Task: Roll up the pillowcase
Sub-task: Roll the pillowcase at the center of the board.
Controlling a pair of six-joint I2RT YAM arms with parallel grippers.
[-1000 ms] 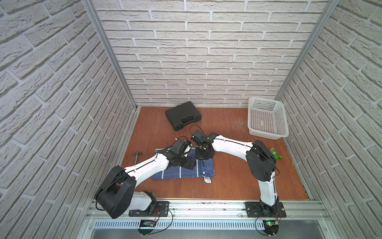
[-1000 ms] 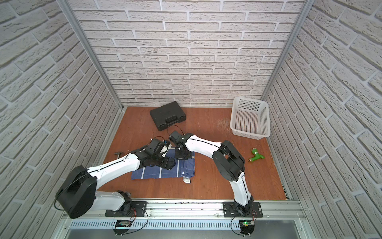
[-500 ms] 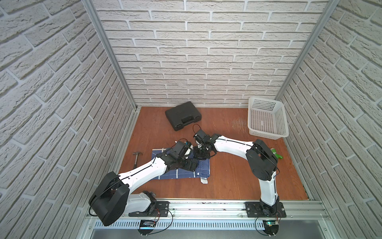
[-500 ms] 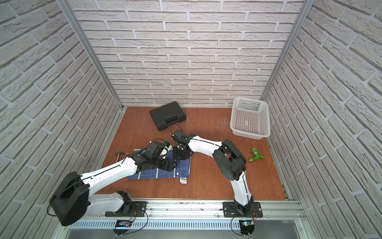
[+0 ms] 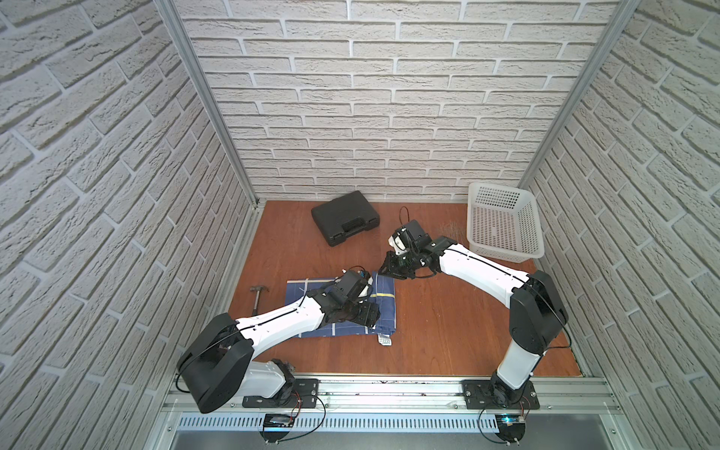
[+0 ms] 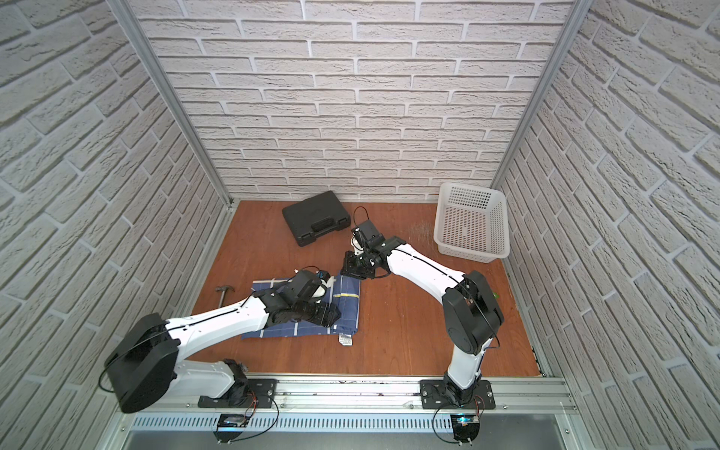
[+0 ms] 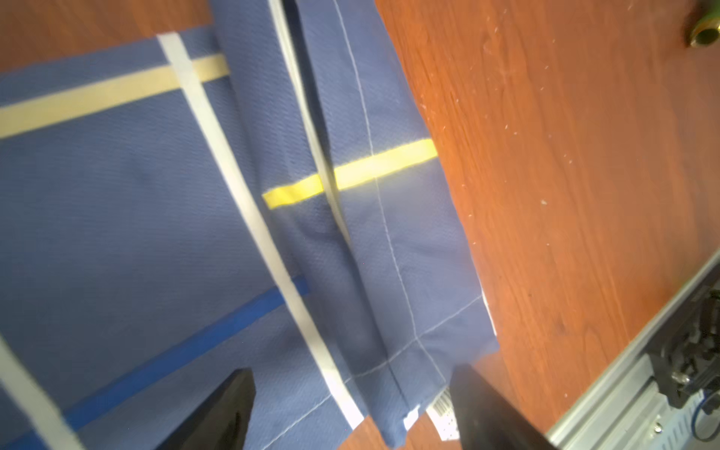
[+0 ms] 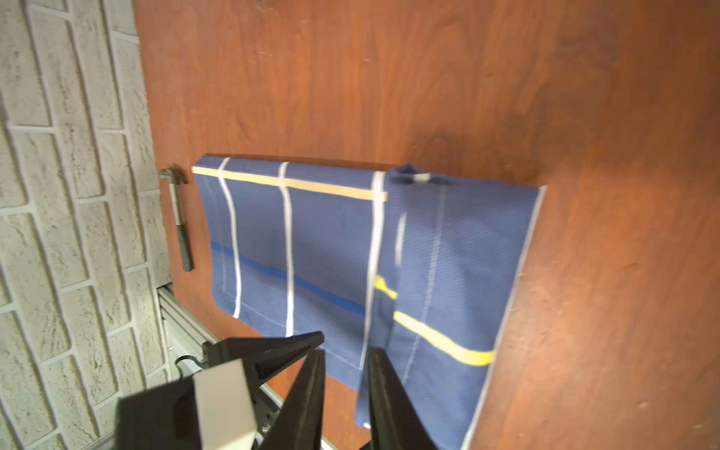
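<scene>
Left gripper (image 7: 350,393) hangs over the pillowcase's (image 5: 383,307) near right corner, jaws wide apart, holding nothing. Leftmost, 1 hammer (image 5: 257,298) lies just beside the cloth's left edge. The pillowcase lies flat at the table's (image 5: 448,331) front left, its right end folded over; both wrist views show that flap's stitched hem clearly. Right gripper (image 5: 389,268) hovers by the far right corner, jaws a sliver apart, empty. Bare wood runs rightward to 1 basket (image 5: 500,191).
</scene>
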